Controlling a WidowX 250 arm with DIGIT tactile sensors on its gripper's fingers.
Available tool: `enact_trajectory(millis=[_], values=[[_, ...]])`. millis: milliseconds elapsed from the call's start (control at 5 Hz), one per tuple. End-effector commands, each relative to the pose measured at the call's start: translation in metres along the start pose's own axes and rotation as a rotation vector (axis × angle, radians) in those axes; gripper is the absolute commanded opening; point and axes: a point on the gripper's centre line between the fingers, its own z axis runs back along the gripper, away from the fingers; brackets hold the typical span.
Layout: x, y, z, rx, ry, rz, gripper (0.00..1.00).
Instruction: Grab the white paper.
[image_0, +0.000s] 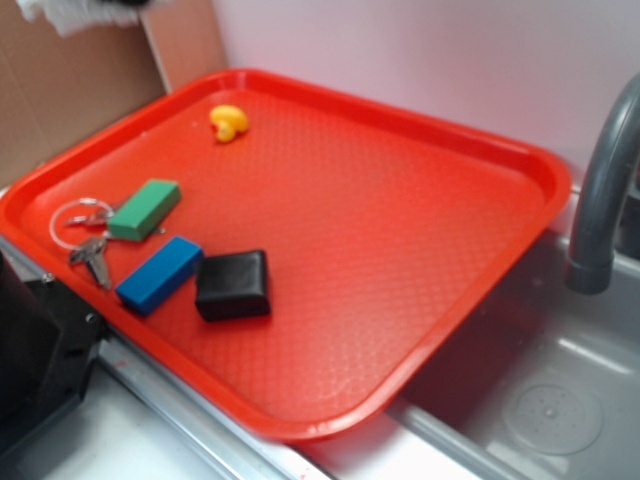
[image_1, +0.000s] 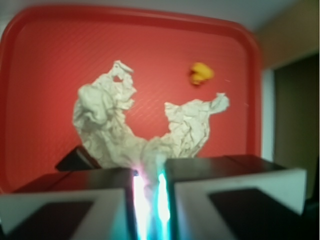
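White paper (image_1: 125, 125) hung pinched in the claw (image_1: 149, 187), whose two fingers stood nearly together with only a thin bright slit between them, clamped on the wad's lower middle. Two crumpled lobes spread away from the grip, the taller one reaching further over the tray than the shorter one, whose twisted tip pointed toward the duck. In the exterior view a scrap of white at the very top-left corner, above the tray, seemed to be the same paper, lifted clear.

The red tray (image_0: 420, 230), largest thing below, lay beside a grey sink basin and faucet (image_0: 600, 190). Near the tray's left rim sat a black block (image_0: 233, 285), a blue block (image_0: 159, 274), a green block (image_0: 146, 209), then keys on a ring (image_0: 85, 235); the small yellow duck (image_0: 229, 122) sat alone near the tray's far rim.

Judged so, the grab looked made and the paper raised; the next move would only need the grip kept firm, since the thin tissue could slip or tear.
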Motion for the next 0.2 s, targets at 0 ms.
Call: enact_trajectory(millis=[0], values=[[0.0368, 0.0233, 0.0268, 0.017, -0.068, 0.379, 0.0]])
